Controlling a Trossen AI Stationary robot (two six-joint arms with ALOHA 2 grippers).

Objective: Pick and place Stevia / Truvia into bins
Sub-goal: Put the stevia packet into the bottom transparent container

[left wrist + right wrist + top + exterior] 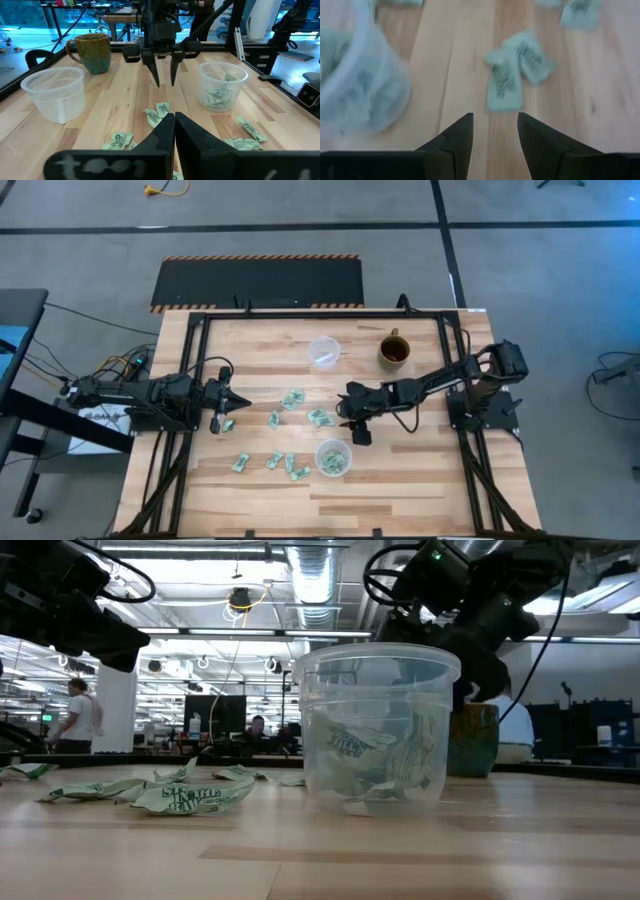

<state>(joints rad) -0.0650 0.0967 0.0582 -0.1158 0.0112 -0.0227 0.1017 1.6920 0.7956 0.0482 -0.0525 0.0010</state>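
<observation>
Small flat green-and-white paper sweetener packets (291,398) partly fill the clear round plastic cup (333,457) at six o'clock; the matching cup (323,351) at twelve looks empty. About nine lie loose on the wooden desk (420,470). The right tool (345,420) hovers open and empty over them, the left tool (243,398) shut at nine o'clock.

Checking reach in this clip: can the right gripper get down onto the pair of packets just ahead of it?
Probably yes. The right gripper hangs open above bare wood, the pair of packets lies just beyond, and the filled cup stands off to the side.

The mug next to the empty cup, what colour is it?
Mottled green and brown mug, best in the left wrist view.
</observation>
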